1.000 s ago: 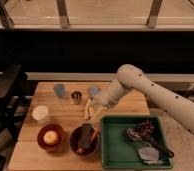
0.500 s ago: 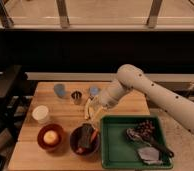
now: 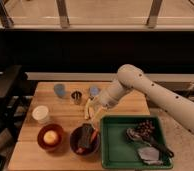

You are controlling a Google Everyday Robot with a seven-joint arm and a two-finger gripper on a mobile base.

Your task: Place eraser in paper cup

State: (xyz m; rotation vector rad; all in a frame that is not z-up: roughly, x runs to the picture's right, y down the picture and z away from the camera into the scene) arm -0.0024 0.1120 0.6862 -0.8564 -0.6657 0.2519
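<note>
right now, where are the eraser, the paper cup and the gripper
eraser [image 3: 86,133]: camera view, middle of the dark block
paper cup [image 3: 40,113]: camera view, its white top
gripper [image 3: 89,113]: camera view, its tip, just behind the dark bowl [image 3: 72,141]

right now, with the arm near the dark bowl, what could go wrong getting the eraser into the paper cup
1. The eraser lies in the dark bowl beside an orange-red stick; the gripper, near that bowl's far rim, could catch the stick too.
2. The paper cup stands past a second bowl; a low carry could clip that bowl, and a hard drop might tip the cup.
</note>
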